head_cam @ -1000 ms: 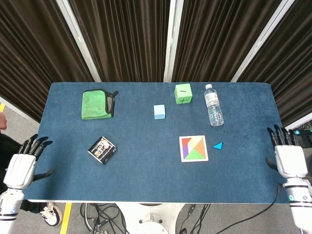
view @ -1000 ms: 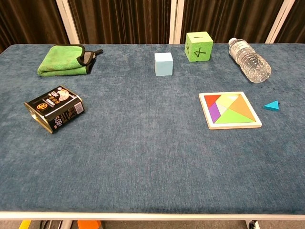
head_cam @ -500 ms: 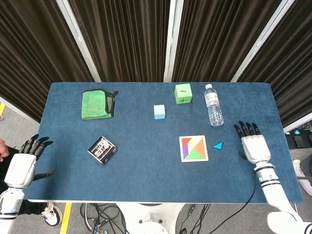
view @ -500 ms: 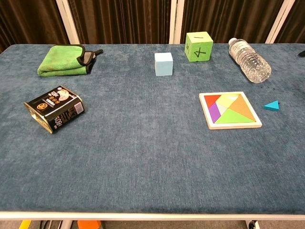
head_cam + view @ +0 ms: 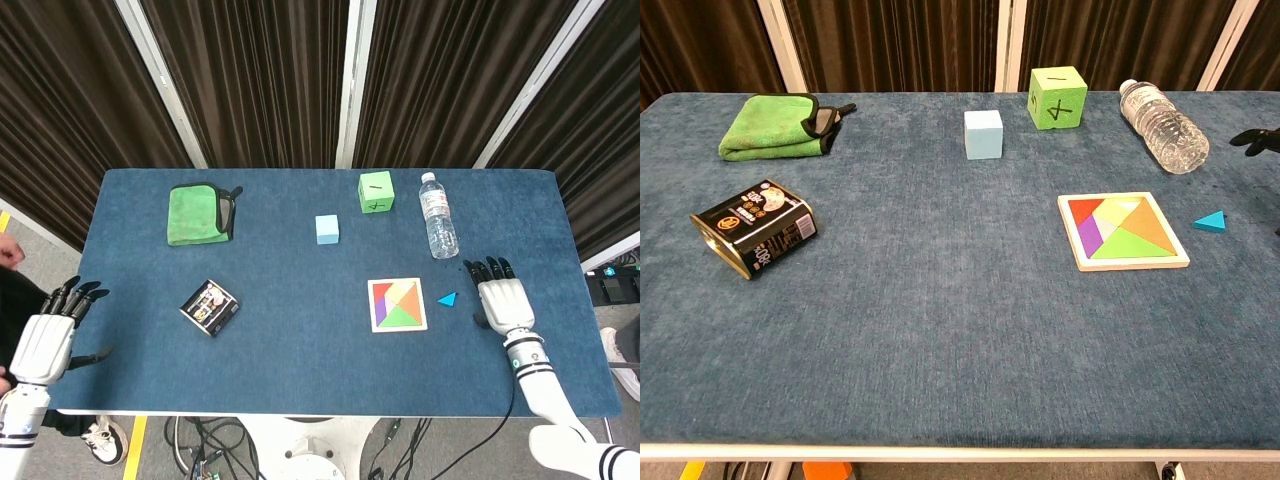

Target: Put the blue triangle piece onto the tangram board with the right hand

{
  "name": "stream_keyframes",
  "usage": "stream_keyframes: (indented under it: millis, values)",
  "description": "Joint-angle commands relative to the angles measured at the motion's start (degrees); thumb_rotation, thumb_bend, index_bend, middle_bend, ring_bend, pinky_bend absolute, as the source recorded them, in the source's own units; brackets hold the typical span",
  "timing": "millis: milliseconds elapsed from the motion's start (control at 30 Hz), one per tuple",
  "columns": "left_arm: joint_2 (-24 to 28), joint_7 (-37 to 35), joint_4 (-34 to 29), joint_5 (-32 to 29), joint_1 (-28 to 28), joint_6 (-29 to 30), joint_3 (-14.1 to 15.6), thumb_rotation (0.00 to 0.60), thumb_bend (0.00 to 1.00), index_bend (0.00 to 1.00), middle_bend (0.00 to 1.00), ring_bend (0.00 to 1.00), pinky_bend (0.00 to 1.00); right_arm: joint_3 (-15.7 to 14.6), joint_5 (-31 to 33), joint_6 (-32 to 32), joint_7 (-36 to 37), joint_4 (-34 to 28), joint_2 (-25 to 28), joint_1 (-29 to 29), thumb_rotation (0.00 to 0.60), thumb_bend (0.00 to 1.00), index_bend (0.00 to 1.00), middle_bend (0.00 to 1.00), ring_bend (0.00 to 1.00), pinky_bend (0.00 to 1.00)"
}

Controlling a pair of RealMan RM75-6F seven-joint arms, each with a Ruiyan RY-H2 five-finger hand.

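Note:
The small blue triangle piece [image 5: 447, 298] [image 5: 1210, 221] lies flat on the blue table, just right of the square tangram board [image 5: 397, 304] [image 5: 1123, 230]. The board carries several colored pieces. My right hand [image 5: 500, 298] hovers over the table a little to the right of the triangle, fingers spread and holding nothing; in the chest view only its dark fingertips [image 5: 1252, 139] show at the right edge. My left hand [image 5: 45, 340] hangs off the table's left side, fingers apart and empty.
A clear water bottle [image 5: 437, 216] lies behind the board, near a green cube [image 5: 376, 192] and a light blue cube [image 5: 327, 229]. A folded green cloth [image 5: 199, 213] sits far left, a black tin [image 5: 210, 307] in front of it.
My right hand has swung in from beyond the table's right edge and now sits close to the right of the triangle. The left hand and all objects have stayed put.

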Motion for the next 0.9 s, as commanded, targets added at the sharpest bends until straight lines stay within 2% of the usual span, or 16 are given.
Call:
stream_keyframes:
  millis: [33, 167, 267, 400, 467, 667, 900]
  values:
    - [-0.06, -0.13, 0.15, -0.04, -0.05, -0.08, 0.01, 0.600, 0.07, 0.22, 0.15, 0.04, 0.15, -0.19, 0.43, -0.67, 0.04, 0.38, -0.39, 0.56, 0.600, 0.15, 0.05, 0.16, 0.02, 0.00]
    - [-0.13, -0.43, 0.49, -0.11, 0.03, -0.08, 0.11, 0.600, 0.07, 0.22, 0.15, 0.04, 0.15, -0.39, 1.46, -2.58, 1.49, 0.13, -0.68, 1.29, 0.600, 0.15, 0.04, 0.18, 0.04, 0.00]
    - [-0.24, -0.54, 0.70, 0.00, 0.07, -0.08, 0.25, 0.600, 0.07, 0.22, 0.15, 0.04, 0.15, -0.31, 2.31, -4.38, 3.66, -0.29, -0.26, 1.80, 0.600, 0.15, 0.04, 0.20, 0.09, 0.00]
    - [-0.40, -0.44, 0.84, 0.25, -0.01, -0.20, 0.43, 0.600, 0.07, 0.22, 0.15, 0.04, 0.15, -0.63, 1.39, -3.17, 3.44, 0.51, -0.51, 2.10, 0.600, 0.15, 0.05, 0.23, 0.12, 0.00]
    - [-0.45, -0.47, 0.87, 0.24, -0.06, -0.23, 0.41, 0.600, 0.07, 0.22, 0.15, 0.04, 0.15, -0.72, 0.85, -2.57, 3.63, 0.74, -0.67, 2.17, 0.600, 0.15, 0.08, 0.25, 0.12, 0.00]
    - [-0.56, -0.42, 0.99, 0.12, -0.12, -0.45, 0.48, 0.600, 0.07, 0.22, 0.15, 0.04, 0.15, -0.99, -0.47, -0.96, 3.22, 2.03, -1.23, 2.56, 0.600, 0.15, 0.28, 0.27, 0.08, 0.00]
    - [-0.60, -0.62, 1.10, 0.15, -0.16, -0.41, 0.47, 0.600, 0.07, 0.22, 0.15, 0.04, 0.15, -1.42, 0.10, -1.00, 2.12, 1.73, -1.61, 3.05, 0.600, 0.15, 0.32, 0.27, 0.03, 0.00]
